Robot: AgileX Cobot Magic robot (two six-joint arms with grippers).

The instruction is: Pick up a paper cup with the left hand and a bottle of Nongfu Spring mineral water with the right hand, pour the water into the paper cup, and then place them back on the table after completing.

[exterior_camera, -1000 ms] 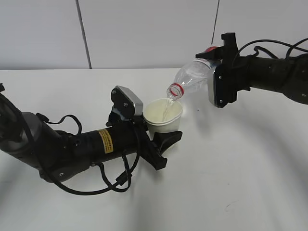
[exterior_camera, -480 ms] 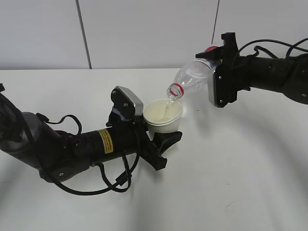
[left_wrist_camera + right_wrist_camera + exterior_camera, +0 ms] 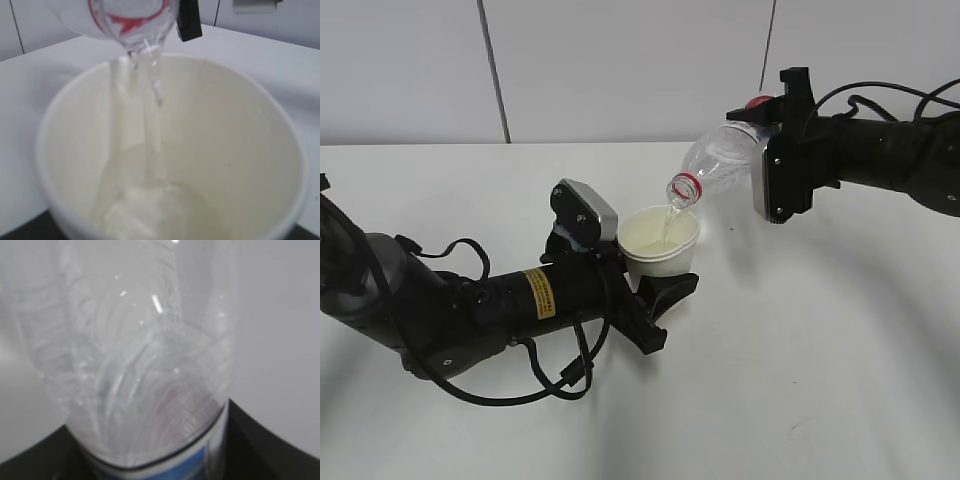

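My left hand's gripper (image 3: 645,285), on the black arm with the yellow sticker, is shut on the white paper cup (image 3: 660,245) and holds it upright just above the table (image 3: 820,340). My right hand's gripper (image 3: 775,160) is shut on the clear bottle (image 3: 720,165), tilted mouth-down to the left, its red neck ring (image 3: 684,188) over the cup's rim. A thin stream of water (image 3: 667,222) runs into the cup. In the left wrist view the cup (image 3: 240,150) fills the frame with the stream (image 3: 150,100) falling in. The right wrist view shows the bottle (image 3: 145,365) close up.
The white tabletop stretches all around both arms. A pale wall (image 3: 620,60) with a vertical seam stands behind the table's far edge. Loose black cables (image 3: 570,370) hang from the left arm onto the table.
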